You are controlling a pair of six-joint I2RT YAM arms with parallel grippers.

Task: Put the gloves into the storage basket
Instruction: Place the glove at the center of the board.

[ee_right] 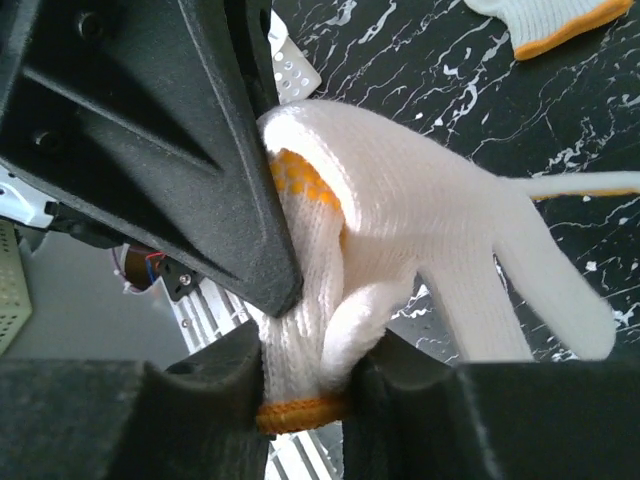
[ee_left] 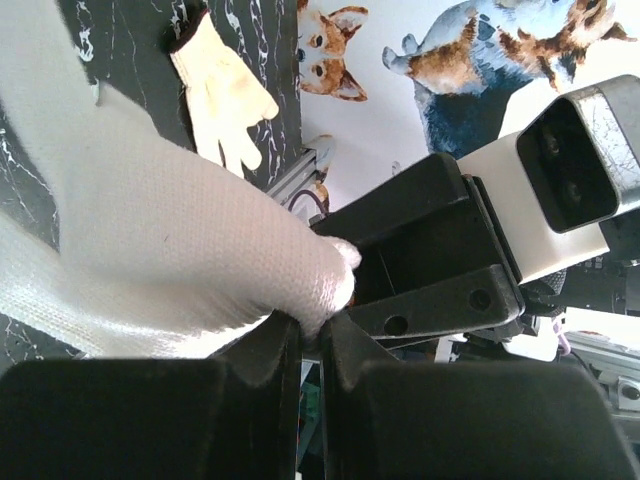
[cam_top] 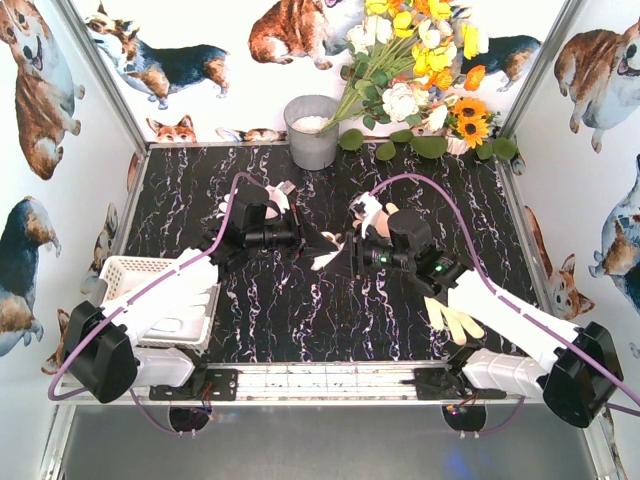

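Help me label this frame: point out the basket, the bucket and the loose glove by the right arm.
basket (cam_top: 125,272): top view, lattice wall at far corner.
bucket (cam_top: 312,140): top view, front wall.
loose glove (cam_top: 457,321): top view, its middle.

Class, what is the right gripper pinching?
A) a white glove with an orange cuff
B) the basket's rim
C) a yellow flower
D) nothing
A: the right wrist view shows the right gripper closed on a white glove, its orange cuff caught in the jaws.
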